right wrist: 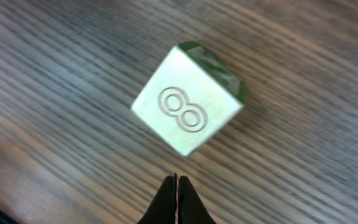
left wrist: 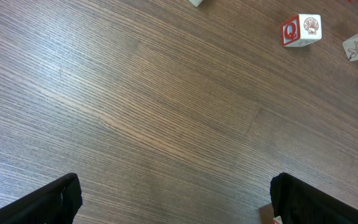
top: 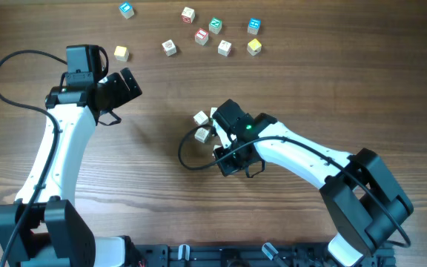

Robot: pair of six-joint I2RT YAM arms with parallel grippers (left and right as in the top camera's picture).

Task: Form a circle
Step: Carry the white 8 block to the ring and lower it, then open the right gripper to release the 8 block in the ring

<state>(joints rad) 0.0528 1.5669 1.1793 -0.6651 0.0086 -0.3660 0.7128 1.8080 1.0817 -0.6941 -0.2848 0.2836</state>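
Wood table (top: pixel 124 185); "8" cube (right wrist: pixel 188 109) before right end effector (right wrist: pixel 177 186), tips together; left end effector (left wrist: pixel 176 199) apart, near "Q" cube (left wrist: pixel 300 30).

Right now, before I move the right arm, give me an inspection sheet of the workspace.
Surface: wooden table, no damage seen.
Job's things: circle not closed; cluster of cubes at the right gripper, partly hidden; cube marked 8 just ahead of its fingertips.
Clutter: nine loose cubes along the far edge.
Grippers: left gripper open, empty; right shut, holding nothing.
Cables: black cable looped beside left arm; second cable looped by right wrist.
Surroundings: nothing seen.
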